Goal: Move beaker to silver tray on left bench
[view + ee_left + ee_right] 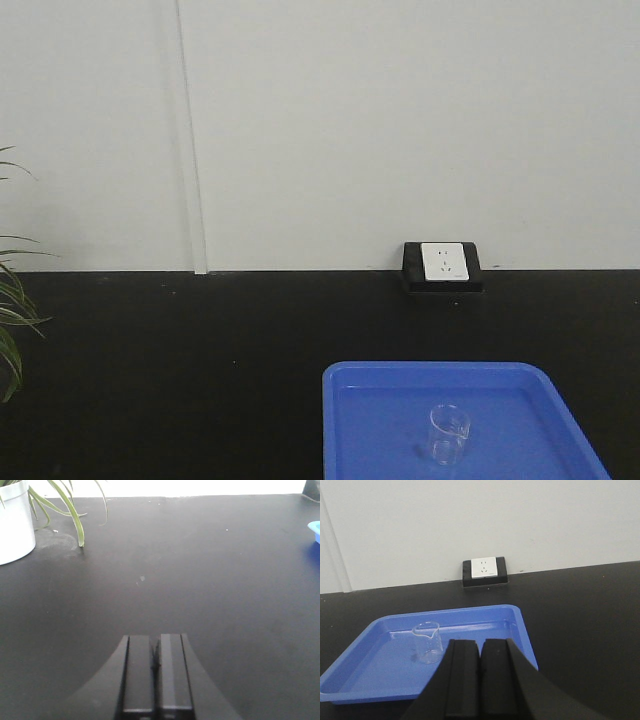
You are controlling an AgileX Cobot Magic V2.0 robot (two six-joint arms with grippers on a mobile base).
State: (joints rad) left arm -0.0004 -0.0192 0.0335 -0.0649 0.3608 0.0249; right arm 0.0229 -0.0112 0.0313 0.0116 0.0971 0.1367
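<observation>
Black bench point(200, 380) bears blue tray point(370, 420), cropped below, holding beaker point(448, 434).

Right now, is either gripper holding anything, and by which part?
Nothing. Left gripper and right gripper are shut, empty; the beaker stands free in the blue tray.
</observation>
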